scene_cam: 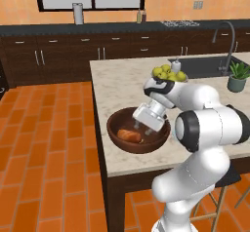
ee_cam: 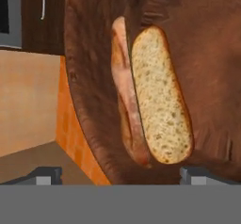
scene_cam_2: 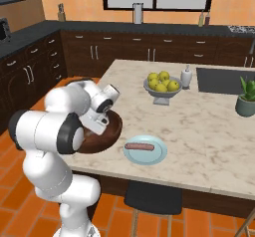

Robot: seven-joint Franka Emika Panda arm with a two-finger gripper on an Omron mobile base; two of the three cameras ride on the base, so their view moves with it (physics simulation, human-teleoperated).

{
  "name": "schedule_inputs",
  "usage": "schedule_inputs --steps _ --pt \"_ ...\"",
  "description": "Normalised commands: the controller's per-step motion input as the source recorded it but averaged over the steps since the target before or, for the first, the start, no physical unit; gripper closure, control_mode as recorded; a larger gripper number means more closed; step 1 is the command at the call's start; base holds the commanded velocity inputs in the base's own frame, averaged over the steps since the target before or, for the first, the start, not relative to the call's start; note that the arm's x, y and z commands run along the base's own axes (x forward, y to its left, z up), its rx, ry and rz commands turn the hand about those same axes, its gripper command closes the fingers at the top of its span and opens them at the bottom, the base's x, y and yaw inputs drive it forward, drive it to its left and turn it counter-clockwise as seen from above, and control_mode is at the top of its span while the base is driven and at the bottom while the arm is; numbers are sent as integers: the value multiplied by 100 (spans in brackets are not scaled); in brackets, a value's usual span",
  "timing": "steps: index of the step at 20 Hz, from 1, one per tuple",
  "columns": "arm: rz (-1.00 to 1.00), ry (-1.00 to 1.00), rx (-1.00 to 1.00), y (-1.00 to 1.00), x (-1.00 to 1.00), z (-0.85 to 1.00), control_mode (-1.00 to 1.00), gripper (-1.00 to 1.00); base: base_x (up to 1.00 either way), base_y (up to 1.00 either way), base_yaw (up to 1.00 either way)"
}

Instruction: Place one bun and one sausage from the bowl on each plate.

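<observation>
Taking the brown bowl (scene_cam: 117, 128) as landmark: inside it lie a bun (ee_cam: 160, 96) and, against the bun's left side, another bun (ee_cam: 124, 91). The gripper (scene_cam: 141, 127) hangs inside the bowl just over them, jaws spread wide and grasping nothing. Right of the bowl, a pale blue plate (scene_cam_2: 157, 156) carries a sausage (scene_cam_2: 140, 146). No readable writing anywhere.
</observation>
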Motion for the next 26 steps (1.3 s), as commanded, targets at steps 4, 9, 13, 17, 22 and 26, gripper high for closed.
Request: schedule_inputs --steps 4,9,13,17,22,26 --pt "22 -1 -1 17 -10 -3 -100 -100 0 0 0" --pt "13 -15 0 -4 28 -24 -100 -100 0 0 0" --pt "14 -4 0 0 0 -16 -100 -100 0 0 0" --pt "1 0 0 0 -3 -23 -100 -100 0 0 0" --pt "0 0 0 0 -4 -27 -100 -100 0 0 0" --pt "0 0 0 2 0 -16 -100 -100 0 0 0"
